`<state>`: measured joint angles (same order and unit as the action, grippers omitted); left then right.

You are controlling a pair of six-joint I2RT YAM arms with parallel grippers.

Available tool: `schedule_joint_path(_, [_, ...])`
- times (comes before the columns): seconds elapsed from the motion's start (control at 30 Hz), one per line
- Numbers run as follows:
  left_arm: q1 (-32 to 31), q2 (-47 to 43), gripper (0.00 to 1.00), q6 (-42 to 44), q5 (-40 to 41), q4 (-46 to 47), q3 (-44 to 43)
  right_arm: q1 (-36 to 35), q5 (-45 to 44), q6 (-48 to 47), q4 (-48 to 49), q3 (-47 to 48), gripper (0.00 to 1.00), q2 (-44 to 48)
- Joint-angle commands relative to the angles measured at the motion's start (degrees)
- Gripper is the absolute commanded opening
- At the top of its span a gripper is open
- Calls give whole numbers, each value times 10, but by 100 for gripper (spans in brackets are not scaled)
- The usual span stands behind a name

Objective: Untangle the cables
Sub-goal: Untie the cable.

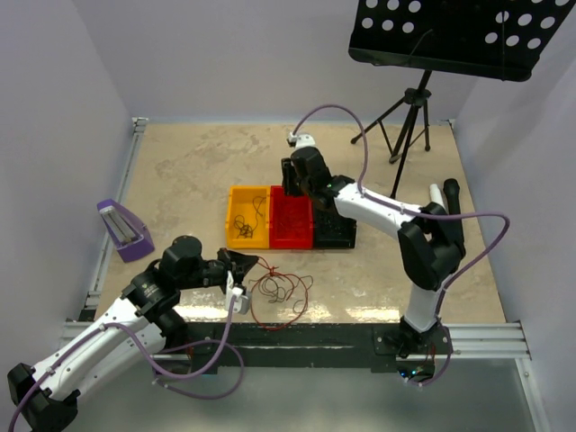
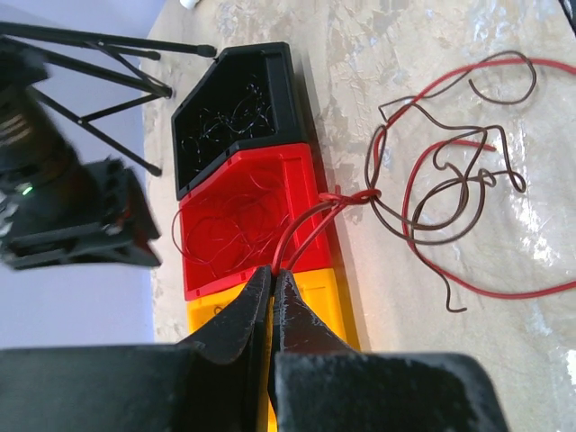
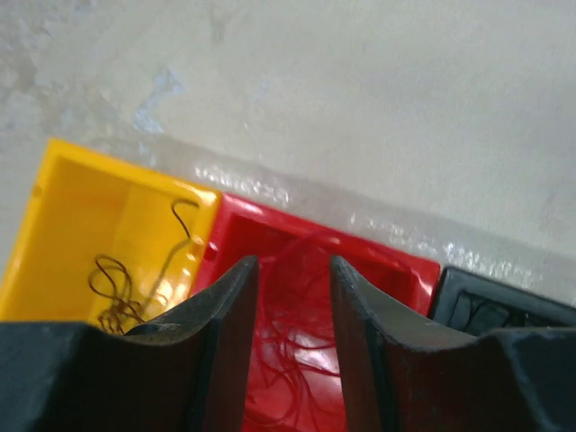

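A snarl of red and dark brown cables (image 1: 281, 292) lies on the table in front of the bins; in the left wrist view it (image 2: 441, 180) spreads out loosely from a red knot (image 2: 360, 195). My left gripper (image 1: 239, 270) (image 2: 272, 270) is shut on a doubled red strand that runs to that knot. My right gripper (image 1: 292, 184) (image 3: 292, 265) is open and hovers over the red bin (image 3: 396, 270), which holds thin red wires (image 3: 301, 360). Nothing is between its fingers.
Three bins stand in a row: yellow (image 1: 236, 200) with dark wires (image 3: 112, 288), red (image 1: 292, 238), black (image 1: 338, 239) with black wires (image 2: 229, 121). A music stand (image 1: 450, 36) on a tripod (image 1: 409, 117) is at the back right. A purple holder (image 1: 121, 229) sits at the left edge.
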<state>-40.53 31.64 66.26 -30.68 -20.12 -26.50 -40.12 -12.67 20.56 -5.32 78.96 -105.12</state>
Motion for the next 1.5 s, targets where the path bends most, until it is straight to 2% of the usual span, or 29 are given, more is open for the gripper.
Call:
schedule_joint_path(0.0, [3, -2, 0, -94, -10, 53, -12, -7, 25, -14, 93, -101, 45, 131])
schedule_joint_path(0.2, [3, 1, 0, -236, 22, 138, -29, -26, 140, -31, 167, -252, 59, 356])
schedule_joint_path(0.33, [3, 12, 0, -280, 13, 156, -43, -77, 186, -53, 165, -303, 64, 435])
schedule_joint_path(0.5, [2, 17, 0, -272, 10, 149, -55, -120, 236, -88, 128, -304, 63, 444])
schedule_joint_path(0.67, [3, 17, 0, -271, 8, 134, -63, -128, 270, -120, 117, -312, 63, 453])
schedule_joint_path(0.93, [3, 23, 0, -266, -3, 136, -68, -160, 260, -148, 123, -335, 63, 462])
schedule_joint_path(1.2, [3, 28, 0, -262, -12, 135, -81, -196, 212, -162, 128, -327, 64, 411])
schedule_joint_path(1.3, [3, 26, 0, -264, -39, 123, -92, -202, 180, -162, 158, -323, 63, 395])
schedule_joint_path(1.37, [3, 26, 0, -266, -56, 114, -100, -203, 160, -162, 175, -317, 57, 382])
schedule_joint_path(1.43, [3, 27, 0, -265, -67, 105, -105, -204, 150, -161, 193, -306, 45, 375])
schedule_joint_path(1.47, [3, 28, 0, -264, -69, 102, -106, -204, 148, -159, 201, -303, 31, 375])
